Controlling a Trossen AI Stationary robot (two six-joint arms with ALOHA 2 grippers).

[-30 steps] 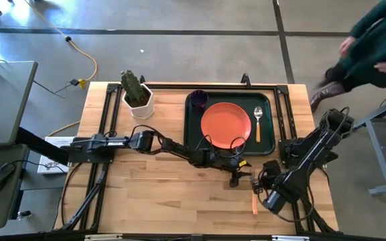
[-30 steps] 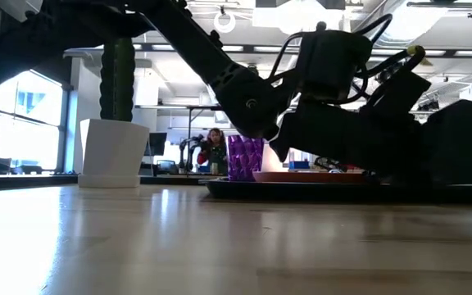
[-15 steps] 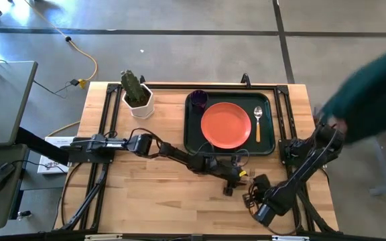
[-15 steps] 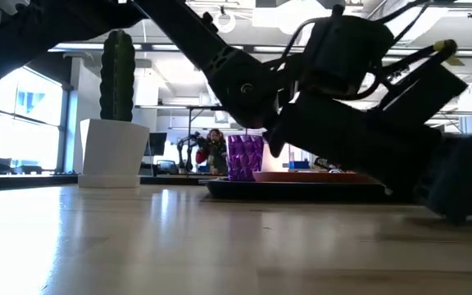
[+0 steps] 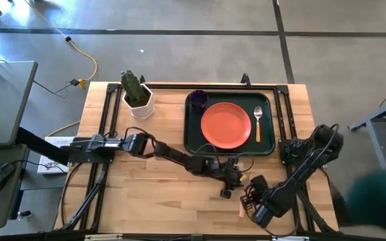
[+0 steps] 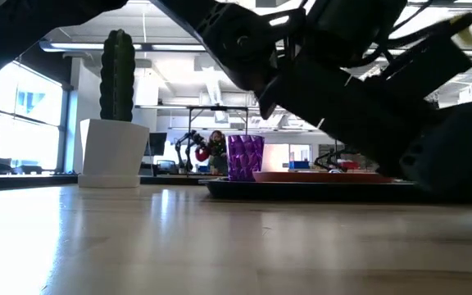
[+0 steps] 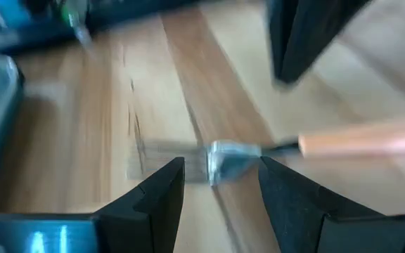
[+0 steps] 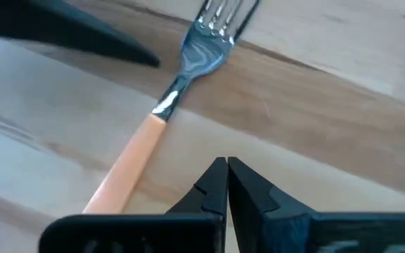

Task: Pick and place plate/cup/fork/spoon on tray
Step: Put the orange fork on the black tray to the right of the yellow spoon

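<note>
The fork (image 8: 188,60) lies flat on the wooden table near its front right; only its orange handle end (image 5: 240,210) shows from above. My left gripper (image 5: 226,189) is open just over it, one finger near the fork's tines and the other near its metal neck (image 7: 230,156), touching nothing that I can see. My right gripper (image 5: 250,201) is shut, and its tips (image 8: 227,165) hang beside the handle (image 8: 129,165), apart from it. The orange-red plate (image 5: 226,125), the purple cup (image 5: 198,100) and the spoon (image 5: 258,120) rest on the dark green tray (image 5: 189,134).
A white pot with a cactus (image 5: 137,97) stands at the table's far left. The tray takes up the far right, with bare wood to the left of the grippers. A person's dark sleeve (image 5: 377,194) shows off the table's right near corner.
My left gripper has gone toward the table's near edge, down to the fork. My right gripper has gone toward the near edge and a little left. The fork's visible handle end now lies farther left. The person has walked from the far right to the near right.
</note>
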